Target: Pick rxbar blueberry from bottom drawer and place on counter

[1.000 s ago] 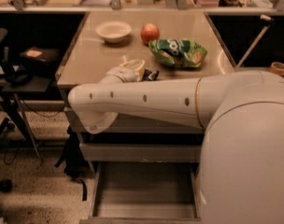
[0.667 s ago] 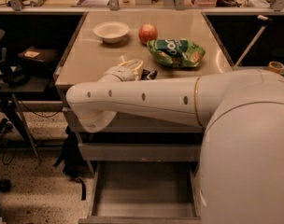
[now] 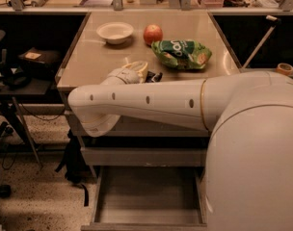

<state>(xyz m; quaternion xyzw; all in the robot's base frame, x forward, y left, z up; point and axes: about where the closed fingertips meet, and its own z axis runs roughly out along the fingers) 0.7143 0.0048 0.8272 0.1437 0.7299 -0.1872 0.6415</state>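
The rxbar blueberry (image 3: 154, 76) is showing as a small dark sliver at the front edge of the counter (image 3: 96, 57), near that edge's middle, touching or just beside the tip of the gripper (image 3: 139, 71). Whether the gripper is clasping the bar or merely resting next to it cannot be told, because the arm (image 3: 151, 102) is crossing in front and hiding the underside of both. The bottom drawer (image 3: 146, 196) is standing open directly beneath, its visible floor bare, so the bar is probably sitting where the lift from below first meets the surface, and the placing step is judged to be in hand. The green chip bag (image 3: 181, 53) is lying just behind the bar toward the right edge, while the apple (image 3: 153, 33) and bowl (image 3: 115, 32) are sitting nearer the back edge. The left front corner is offering the most open room, and the near edge is leaving little margin against a slip
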